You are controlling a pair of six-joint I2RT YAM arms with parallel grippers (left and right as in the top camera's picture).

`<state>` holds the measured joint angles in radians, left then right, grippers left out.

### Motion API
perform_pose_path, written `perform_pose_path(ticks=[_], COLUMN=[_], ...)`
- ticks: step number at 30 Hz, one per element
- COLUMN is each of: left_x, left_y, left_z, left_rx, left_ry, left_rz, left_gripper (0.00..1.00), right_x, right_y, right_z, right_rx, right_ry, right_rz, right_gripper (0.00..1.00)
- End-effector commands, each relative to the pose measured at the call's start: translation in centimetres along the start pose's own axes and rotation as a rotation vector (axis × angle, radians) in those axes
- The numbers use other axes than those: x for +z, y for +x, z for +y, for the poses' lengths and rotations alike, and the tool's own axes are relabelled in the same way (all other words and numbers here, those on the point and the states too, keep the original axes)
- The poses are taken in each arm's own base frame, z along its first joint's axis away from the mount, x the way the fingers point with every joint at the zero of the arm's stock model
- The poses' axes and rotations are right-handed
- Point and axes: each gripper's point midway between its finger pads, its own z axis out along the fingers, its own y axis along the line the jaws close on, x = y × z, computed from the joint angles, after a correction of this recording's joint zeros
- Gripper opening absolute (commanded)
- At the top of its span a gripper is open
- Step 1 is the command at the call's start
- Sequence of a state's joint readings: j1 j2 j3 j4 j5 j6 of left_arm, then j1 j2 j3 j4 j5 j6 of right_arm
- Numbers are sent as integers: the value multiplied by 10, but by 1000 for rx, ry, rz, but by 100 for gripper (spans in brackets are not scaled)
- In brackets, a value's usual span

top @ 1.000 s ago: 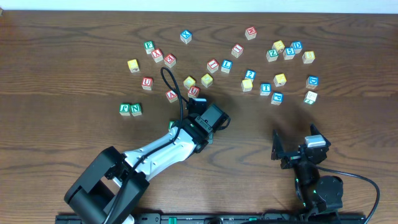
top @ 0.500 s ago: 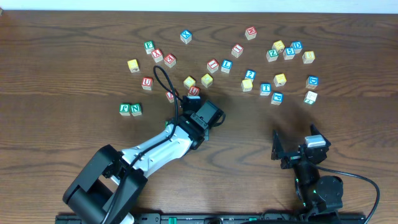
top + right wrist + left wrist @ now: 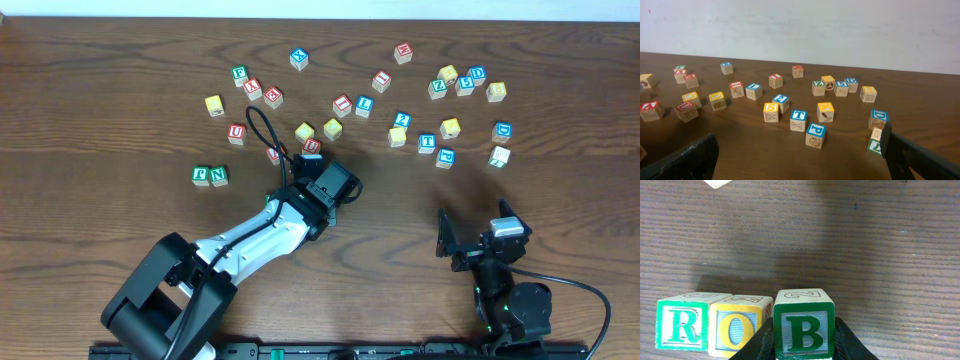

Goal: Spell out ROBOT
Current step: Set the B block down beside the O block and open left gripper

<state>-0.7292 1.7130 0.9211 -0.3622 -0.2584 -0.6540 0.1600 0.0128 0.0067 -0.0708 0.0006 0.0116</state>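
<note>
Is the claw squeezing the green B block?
Yes, shut: the left gripper's black fingers press both sides of the green-bordered wooden B cube.

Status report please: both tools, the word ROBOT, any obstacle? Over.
Left tool shut on B cube, beside O cube and R cube. Right tool open, empty. T cube not yet placed. No cube blocks the spot after B.

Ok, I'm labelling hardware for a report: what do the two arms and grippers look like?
The left arm has a white link between black joints, with a looping black cable. The right arm is mostly black. Left gripper and right gripper have plain black fingers.
</note>
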Motion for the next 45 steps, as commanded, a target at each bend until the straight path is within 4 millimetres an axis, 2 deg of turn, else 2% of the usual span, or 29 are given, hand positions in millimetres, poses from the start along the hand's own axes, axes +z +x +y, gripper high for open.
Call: perform_pose_path(ticks=[1,21,45], left_x=[6,5,6], left_y=[12,20,10], left_z=[1,2,2], left_rx=[12,19,37], left_ry=[9,11,1], left_rz=[47,87,36], left_gripper=[8,7,8], right_x=[0,0,0], right_y=[1,1,1], right_z=[-4,-4,-4], right_rx=[11,11,11], right_ry=[17,17,17], right_rz=[4,4,4], right_gripper=[99,99,99])
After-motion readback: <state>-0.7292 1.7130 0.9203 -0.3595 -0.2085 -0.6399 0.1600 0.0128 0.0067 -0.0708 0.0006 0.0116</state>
